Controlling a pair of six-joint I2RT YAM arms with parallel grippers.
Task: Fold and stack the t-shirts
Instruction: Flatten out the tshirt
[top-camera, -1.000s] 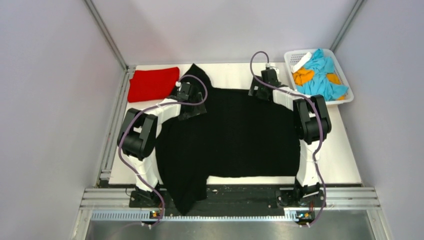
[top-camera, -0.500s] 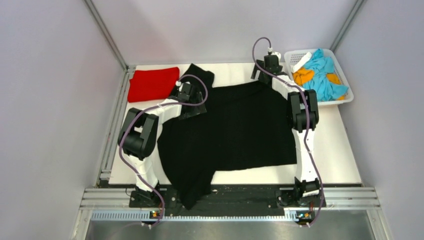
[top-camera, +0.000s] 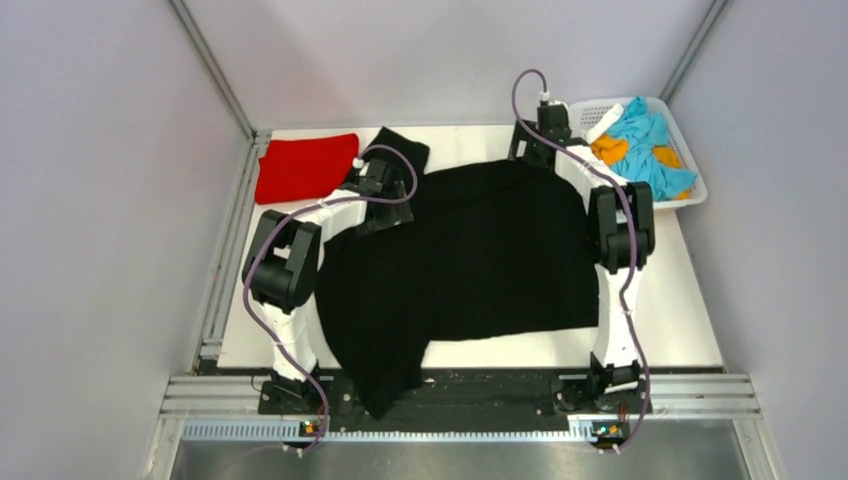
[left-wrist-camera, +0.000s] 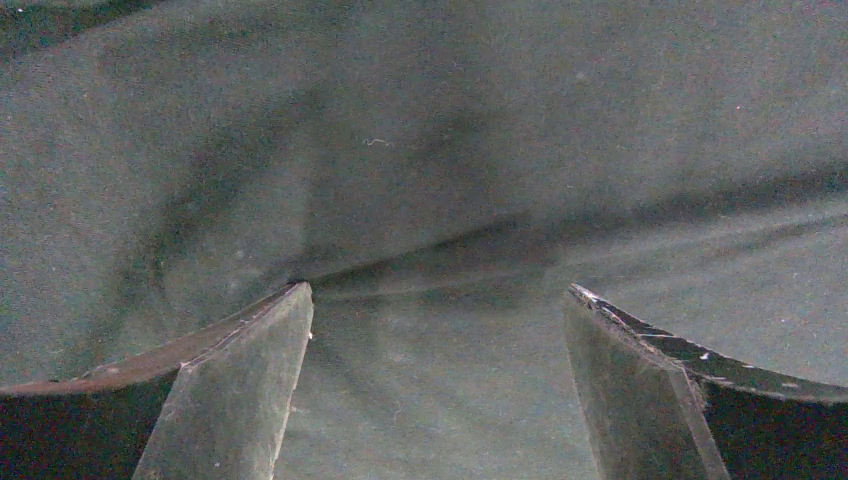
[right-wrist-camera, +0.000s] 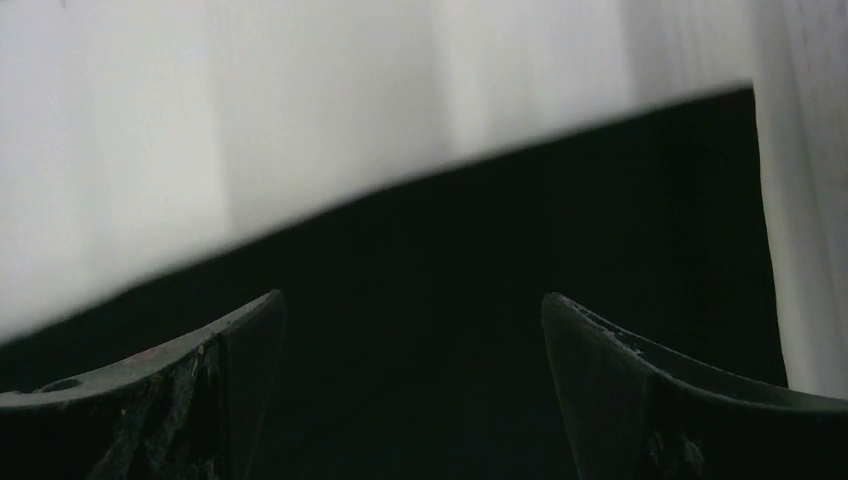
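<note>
The large black t-shirt (top-camera: 470, 260) lies spread over the middle of the table, with one part hanging over the front edge at the left. It fills the left wrist view (left-wrist-camera: 420, 150). The red t-shirt (top-camera: 305, 167) lies folded at the back left. My left gripper (top-camera: 388, 205) is on the black shirt's back left part, jaws apart (left-wrist-camera: 437, 330), cloth creased between them. My right gripper (top-camera: 530, 155) is at the shirt's back right edge, jaws apart (right-wrist-camera: 412, 320), over black cloth (right-wrist-camera: 480, 260) with white table beyond.
A white lattice basket (top-camera: 683, 198) with blue and orange cloth stands at the back right, close to the right arm. Bare table strips (top-camera: 690, 300) show to the right of and in front of the black shirt. Walls close in at the left, back and right.
My right arm has reached toward the back. The black shirt's right side and front edge have shifted back with it. The left gripper has barely moved.
</note>
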